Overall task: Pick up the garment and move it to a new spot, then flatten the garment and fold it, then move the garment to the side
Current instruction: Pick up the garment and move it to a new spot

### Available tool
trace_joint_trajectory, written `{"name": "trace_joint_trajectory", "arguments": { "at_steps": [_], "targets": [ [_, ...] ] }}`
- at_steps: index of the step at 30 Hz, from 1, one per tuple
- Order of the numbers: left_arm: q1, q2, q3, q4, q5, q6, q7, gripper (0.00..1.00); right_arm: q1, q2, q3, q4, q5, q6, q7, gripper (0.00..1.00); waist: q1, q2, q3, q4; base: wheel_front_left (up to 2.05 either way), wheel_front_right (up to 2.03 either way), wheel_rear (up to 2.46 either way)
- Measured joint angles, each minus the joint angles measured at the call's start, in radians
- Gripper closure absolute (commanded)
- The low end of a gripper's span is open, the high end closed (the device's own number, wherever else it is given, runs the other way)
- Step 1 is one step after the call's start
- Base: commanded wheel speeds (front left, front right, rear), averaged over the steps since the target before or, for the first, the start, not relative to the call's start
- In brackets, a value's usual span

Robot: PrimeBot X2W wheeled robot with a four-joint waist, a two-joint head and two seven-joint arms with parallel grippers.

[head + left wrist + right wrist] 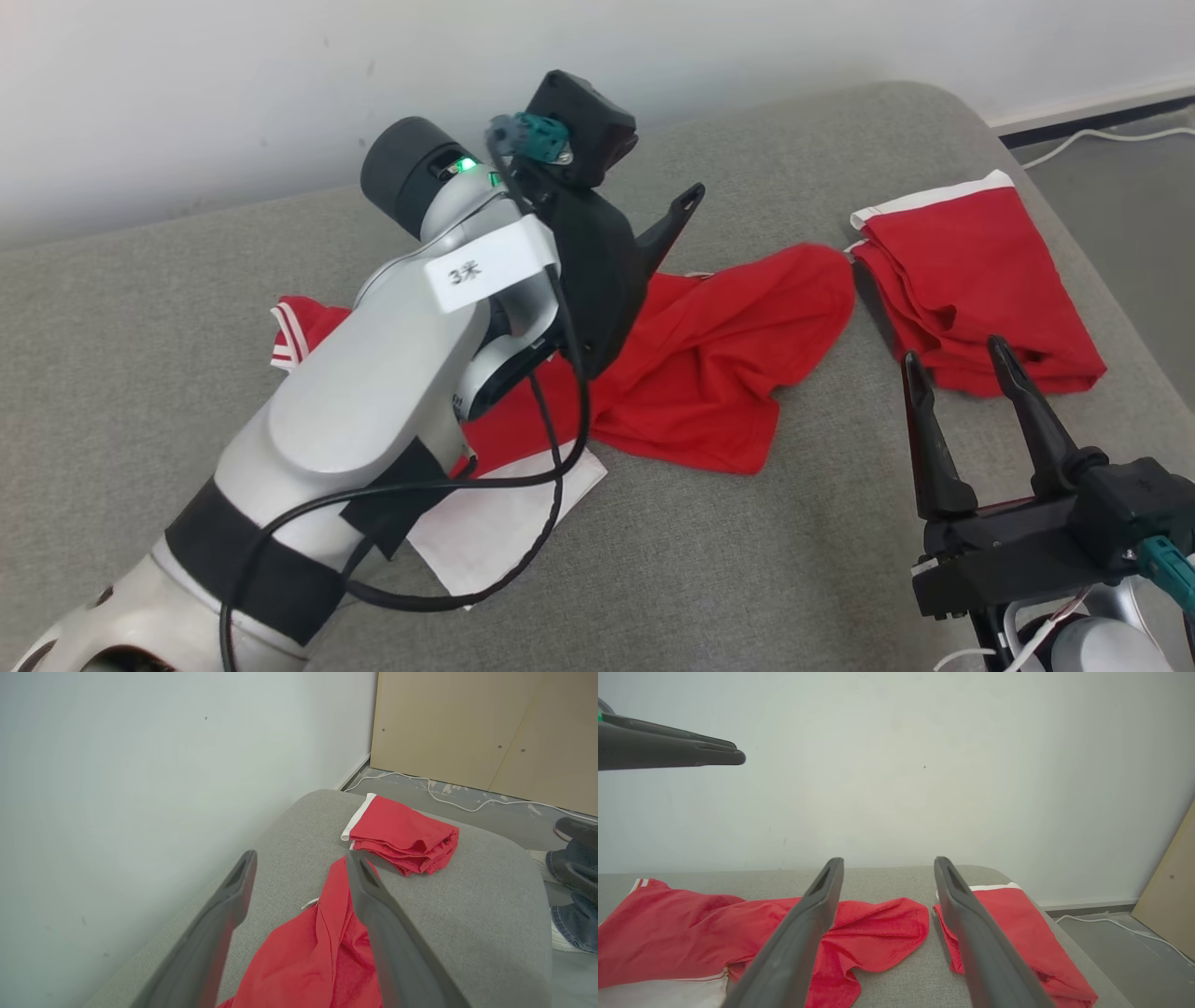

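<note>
While the left arm slants up from the lower left of the head view, its pale forearm crossing over the grey sofa cushion (747,569), its wrist turns so that the left gripper (300,858) hangs in the air above the crumpled red garment (728,373), fingers aimed towards the far right end of the cushion. The left wrist view shows those two dark fingers spread wide apart with nothing gripped between them; the red cloth lies loose below. The right gripper (954,353) sits low at the near right, fingers pointing away from the robot, likewise wide apart and empty, its tips near a second, folded red garment (980,271) with a white edge. The crumpled garment lies across the middle of the cushion, a white panel (504,532) of it showing under the left forearm and a striped cuff at its left end. A black cable (551,485) loops from the left arm. A white tag (485,266) on that arm reads "3米", and a green light (464,165) glows on the wrist joint.
</note>
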State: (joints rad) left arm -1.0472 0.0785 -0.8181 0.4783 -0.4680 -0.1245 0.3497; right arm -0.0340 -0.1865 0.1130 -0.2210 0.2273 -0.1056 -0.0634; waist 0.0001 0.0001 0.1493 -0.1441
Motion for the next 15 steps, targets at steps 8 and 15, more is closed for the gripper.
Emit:
{"name": "trace_joint_trajectory", "arguments": {
  "at_steps": [8,15],
  "targets": [
    [0.095,0.109,0.105,-0.139,0.01,0.06,-0.174,0.0,-0.016,-0.002,0.0,0.036,0.0,0.002,-0.012,0.0,0.0,0.0,-0.021,0.034,0.0,0.0,0.0],
    [0.389,0.259,0.194,-0.326,0.051,0.239,-0.309,0.0,-0.017,-0.001,0.001,0.083,0.003,0.006,-0.026,0.0,-0.0001,-0.0001,-0.054,0.07,0.0,0.0,0.0]
  ]
}}
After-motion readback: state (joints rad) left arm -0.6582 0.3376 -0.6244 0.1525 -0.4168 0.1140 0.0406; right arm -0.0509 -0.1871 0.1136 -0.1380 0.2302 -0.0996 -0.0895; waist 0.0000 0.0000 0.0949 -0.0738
